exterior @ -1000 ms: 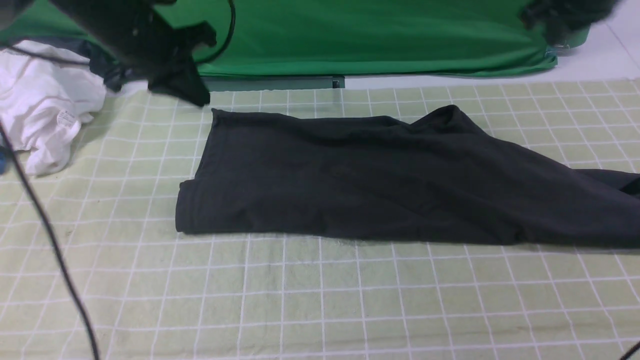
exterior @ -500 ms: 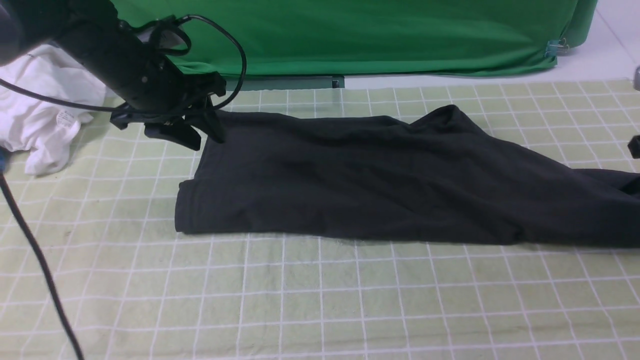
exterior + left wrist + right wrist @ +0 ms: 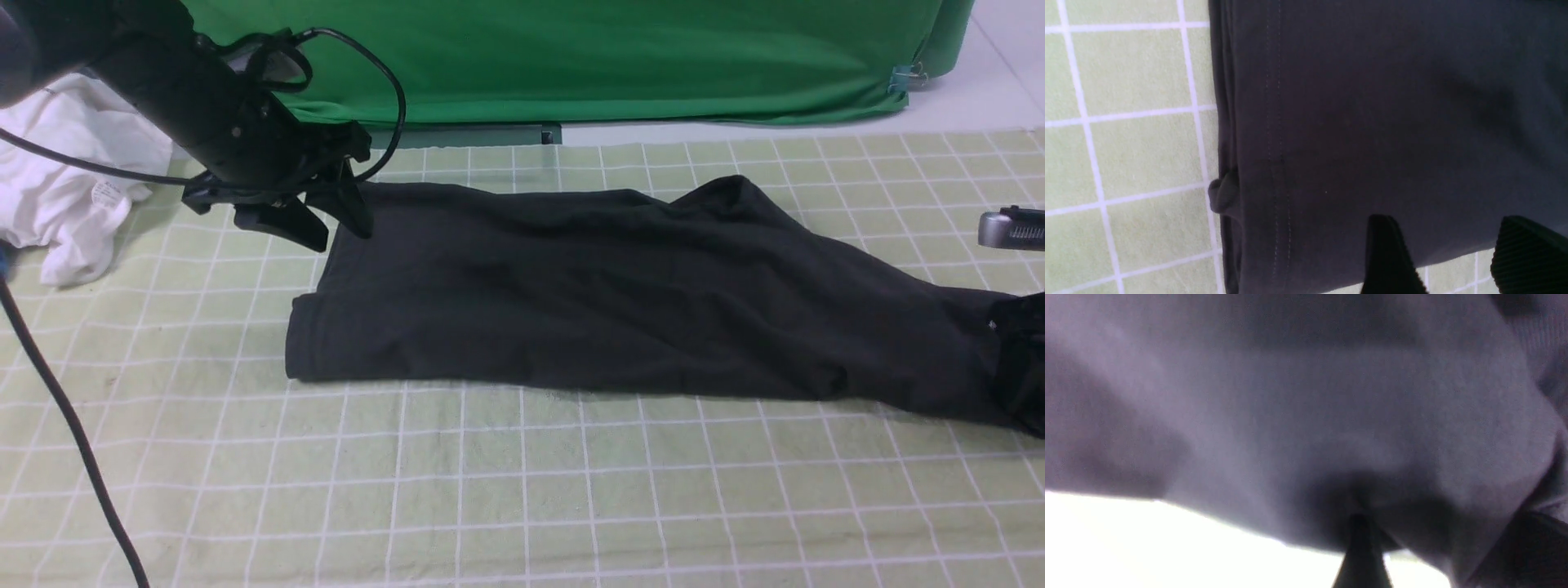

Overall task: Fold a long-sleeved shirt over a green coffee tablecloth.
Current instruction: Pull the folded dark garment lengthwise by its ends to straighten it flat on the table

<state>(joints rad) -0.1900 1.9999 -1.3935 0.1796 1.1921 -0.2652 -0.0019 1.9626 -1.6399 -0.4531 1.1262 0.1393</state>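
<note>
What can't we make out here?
- long-sleeved shirt: right end, front view, cut by the frame edge and covered by the right pincer.
- Shirt's chest print: no view shows it.
- Right wrist view: blurred, too close to the cloth; contact unclear.
- white garment: front view, cut by the left edge, partly behind the left arm.

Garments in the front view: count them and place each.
2. The black shirt lies across the tablecloth; a crumpled white garment sits at its far left edge. The left arm may hide others.
</note>
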